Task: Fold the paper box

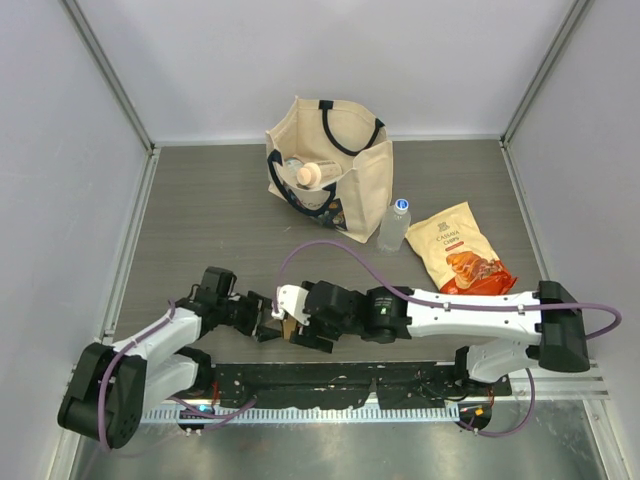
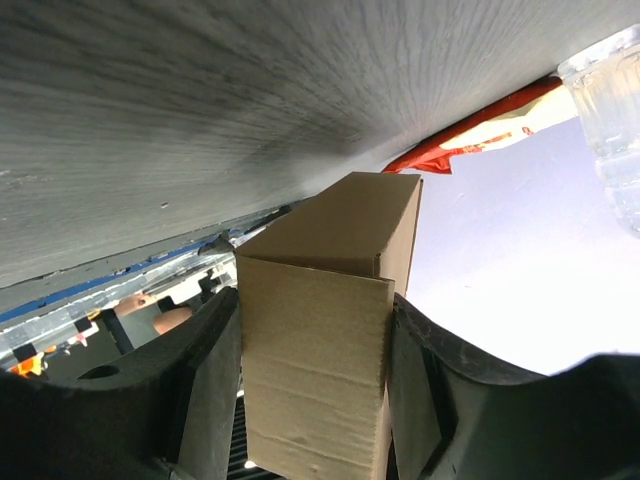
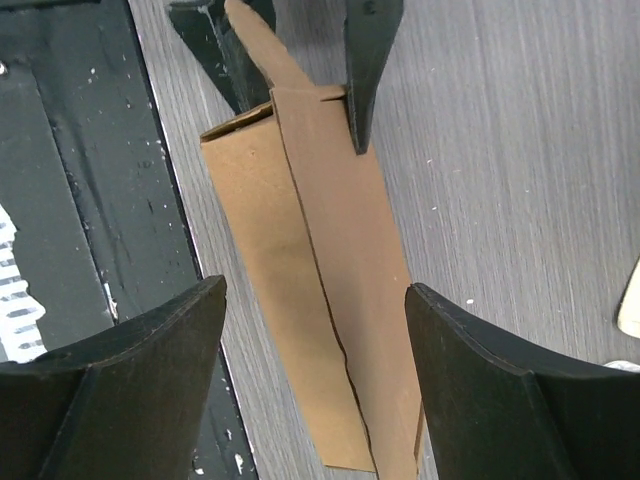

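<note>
Clamped between the black fingers [image 2: 200,380] of the left gripper [image 2: 312,350], bottom of the left wrist view: the paper box [image 2: 335,235], plain brown, unprinted, squared into a narrow sleeve with crisp corner creases. Positioned at the bottom centre of the overhead view, between the two wrists, on or just above the dark table [image 1: 200,220]; cannot tell which. Straddled as well by the right gripper [image 3: 315,330], jaws spread wide, a gap on either side of the cardboard, no contact visible.

Judged roughly midway: body opened into a tube, seam running its length, but one tapered flap [image 3: 255,40] jutting out unfolded at the far end, upper left of the right wrist view, and the near end apparently unclosed too. Left to do, on this reading: tucking the end flaps and shutting both ends.

Well apart, in the upper half of the overhead view: tote bag [image 1: 330,170], water bottle [image 1: 395,225], snack pouch [image 1: 460,255].
</note>
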{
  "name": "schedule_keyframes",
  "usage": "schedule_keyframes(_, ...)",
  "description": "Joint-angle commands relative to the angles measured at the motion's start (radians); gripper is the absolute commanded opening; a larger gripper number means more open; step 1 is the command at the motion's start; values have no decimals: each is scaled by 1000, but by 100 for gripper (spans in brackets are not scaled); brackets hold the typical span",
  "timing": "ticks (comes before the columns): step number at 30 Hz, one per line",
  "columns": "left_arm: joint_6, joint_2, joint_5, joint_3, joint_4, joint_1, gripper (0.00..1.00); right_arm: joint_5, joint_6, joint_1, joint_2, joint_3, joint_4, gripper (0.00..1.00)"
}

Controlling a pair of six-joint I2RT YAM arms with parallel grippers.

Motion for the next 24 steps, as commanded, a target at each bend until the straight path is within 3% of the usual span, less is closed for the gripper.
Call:
schedule_keyframes(1, -102, -3, 0, -15, -43, 5, 44, -15, -56, 5, 27, 42, 18, 77)
schedule_keyframes(5, -159, -6, 11, -64, 40, 7, 55, 33, -82, 7, 70, 37, 4, 78)
schedule_keyframes(13, -194, -30, 18, -98, 85, 13, 56, 160, -160, 11, 95, 11, 72, 80)
schedule_keyframes(24, -209, -52, 35, -107, 103, 13, 57, 223, -255, 13, 153, -24, 199, 78)
